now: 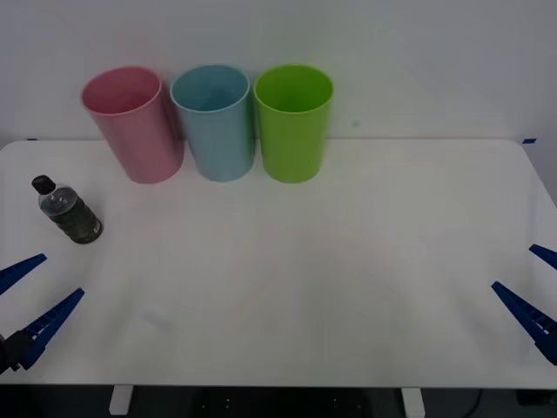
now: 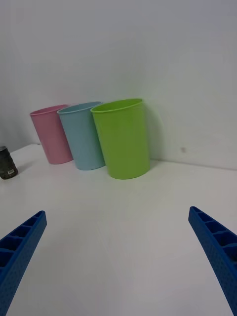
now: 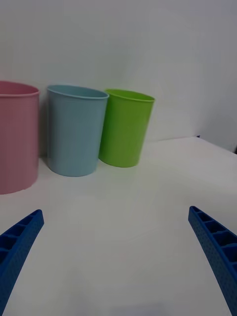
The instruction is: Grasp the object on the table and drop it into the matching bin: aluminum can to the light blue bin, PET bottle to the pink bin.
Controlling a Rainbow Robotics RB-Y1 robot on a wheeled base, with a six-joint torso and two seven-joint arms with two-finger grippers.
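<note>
One PET bottle (image 1: 68,212) stood upright near the left end of the white table (image 1: 348,261), well apart from any gripper and a little in front of the pink bin (image 1: 135,126). Both grippers hung well above the table at the near edge, the left gripper (image 1: 30,296) closest to the bottle and the right gripper (image 1: 533,292) far off at the other end, each with its fingers spread wide and holding nothing. From where I stood the trouble looked plain: the bottle was small and narrow, so a finger arriving off-centre could tip it and send it rolling. Three bins stood shoulder to shoulder, pink, then the light blue bin (image 1: 213,122), then a lime green bin (image 1: 293,122), so a drop released slightly wide might land next door.
</note>
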